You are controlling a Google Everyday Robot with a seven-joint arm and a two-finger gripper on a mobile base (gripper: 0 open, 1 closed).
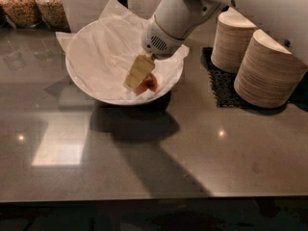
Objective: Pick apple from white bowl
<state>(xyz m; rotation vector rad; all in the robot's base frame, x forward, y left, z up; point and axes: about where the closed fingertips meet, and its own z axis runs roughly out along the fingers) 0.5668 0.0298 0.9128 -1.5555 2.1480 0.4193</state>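
The white bowl (pixel 96 88) stands on the dark counter, left of centre, lined with crinkled white paper whose corners poke past the rim. The small red apple (pixel 149 84) lies low in the bowl's right half. It is partly hidden behind the beige end of my gripper (pixel 136 81). The gripper reaches down into the bowl from the white arm at the upper right and is right against the apple's left side. Whether it holds the apple does not show.
Two stacks of beige disposable bowls (pixel 267 69) lean on a black mat (pixel 221 88) to the right of the white bowl. Two jars of snacks (pixel 36 4) stand at the back left. The counter's front edge (pixel 154 196) runs across the bottom.
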